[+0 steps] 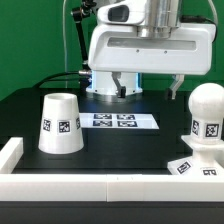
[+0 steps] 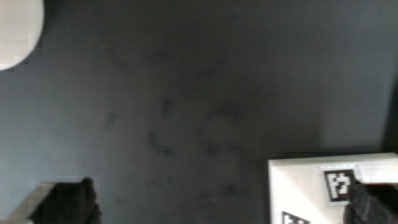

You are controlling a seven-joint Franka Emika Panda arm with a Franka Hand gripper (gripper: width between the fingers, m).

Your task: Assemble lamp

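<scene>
The white cone-shaped shade (image 1: 60, 125) stands wide end down on the dark table at the exterior view's left. The ball-shaped bulb (image 1: 207, 108) stands upright at the right, on or right behind the flat square base (image 1: 190, 166). My gripper (image 1: 148, 88) hangs open and empty above the front half of the table, apart from all three parts. In the wrist view my gripper (image 2: 222, 206) shows only its two dark fingertips (image 2: 68, 204), spread wide with bare table between them. A white curved edge (image 2: 15, 35) shows at one corner; I cannot tell which part it is.
The marker board (image 1: 113, 121) lies flat at the table's middle, farther back than my gripper; the square base's corner shows in the wrist view (image 2: 313, 192) by one fingertip. A low white wall (image 1: 100, 187) runs along the front edge and the left side.
</scene>
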